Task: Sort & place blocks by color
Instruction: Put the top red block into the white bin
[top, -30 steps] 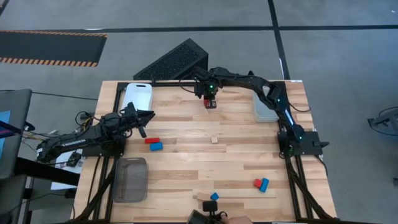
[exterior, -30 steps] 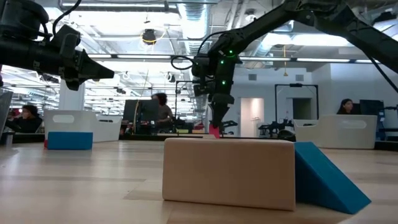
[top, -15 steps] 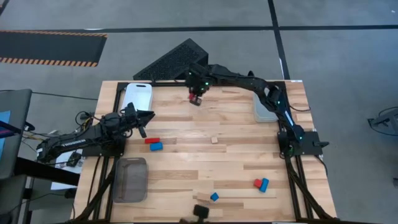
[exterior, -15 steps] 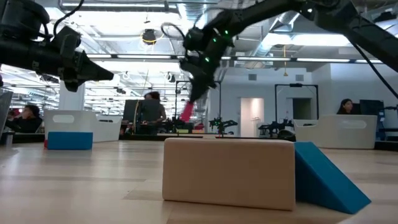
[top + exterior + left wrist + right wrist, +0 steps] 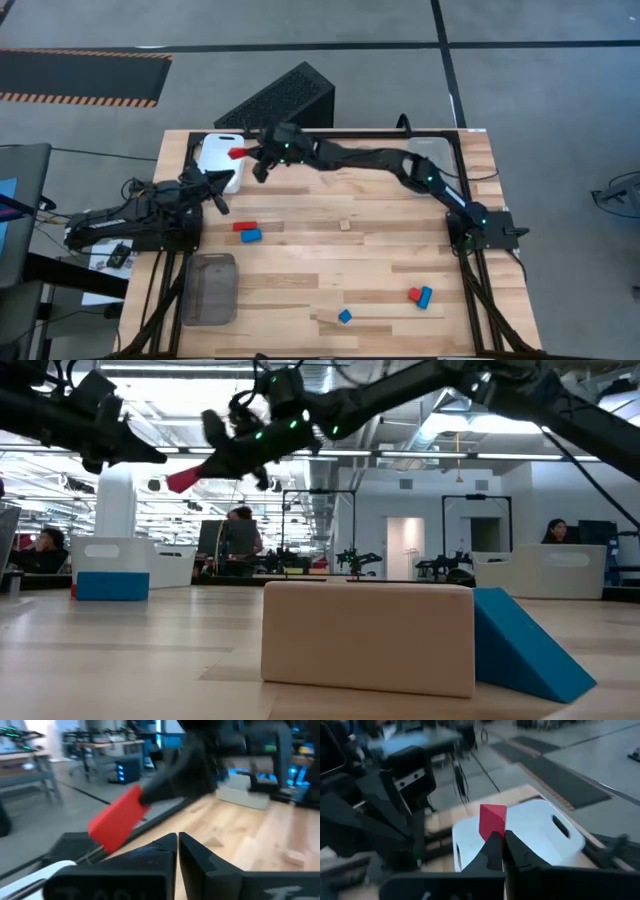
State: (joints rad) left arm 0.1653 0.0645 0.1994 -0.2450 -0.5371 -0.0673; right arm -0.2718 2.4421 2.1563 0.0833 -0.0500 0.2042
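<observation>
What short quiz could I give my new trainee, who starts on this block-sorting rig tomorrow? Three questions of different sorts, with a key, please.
1. True or false: the right gripper holds a red block.
2. Which tray lies under that block? A white tray; B grey tray; C clear tray.
3. Fill in: the left gripper holds ____.

Key: 1 true; 2 A; 3 nothing.

A: Colours on the table (image 5: 300, 250)?

B: Pale striped wood. Held block (image 5: 237, 153): red. White tray (image 5: 213, 155), grey tray (image 5: 208, 290), clear tray (image 5: 440, 150).

A: Loose blocks?

B: Red-and-blue pair (image 5: 246, 232), second pair (image 5: 420, 296), blue one (image 5: 344, 316), natural wood cube (image 5: 345, 225).
</observation>
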